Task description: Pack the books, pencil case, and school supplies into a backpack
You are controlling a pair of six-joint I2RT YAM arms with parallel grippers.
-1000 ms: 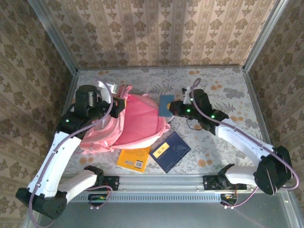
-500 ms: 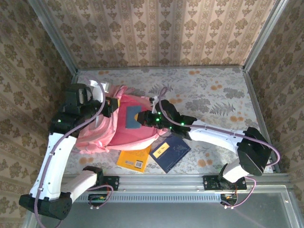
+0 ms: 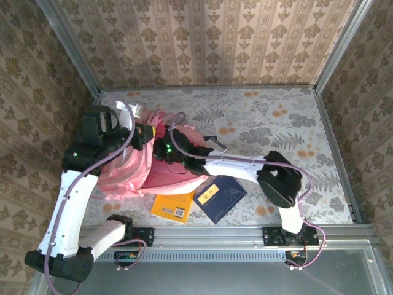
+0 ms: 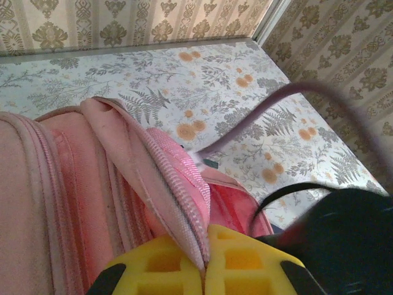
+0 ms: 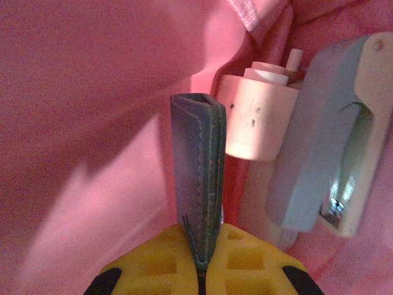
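Left gripper (image 4: pixel 206 267) is clamped on the zip edge of the pink backpack (image 4: pixel 73 184). I see the navy book (image 3: pixel 222 195) and yellow book (image 3: pixel 174 206) lying on the table just beside it. Right gripper (image 5: pixel 202 258) sits inside the bag, pinching a flat blue-grey pad (image 5: pixel 196 166) near the pink block (image 5: pixel 255 117) and grey-teal bar (image 5: pixel 319 153).

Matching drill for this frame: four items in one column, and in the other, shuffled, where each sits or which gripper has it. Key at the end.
Items
1. bright yellow paperback book
2. dark navy book with yellow label
3. flat slate-blue pad with stitched edge
4. zip edge of the large pink fabric backpack

Place or state
a. pinched in the right gripper, inside the backpack
b. flat on the table, left of the other book
c. pinched in the left gripper
d. flat on the table, right of the other book

Pairs: 1-b, 2-d, 3-a, 4-c
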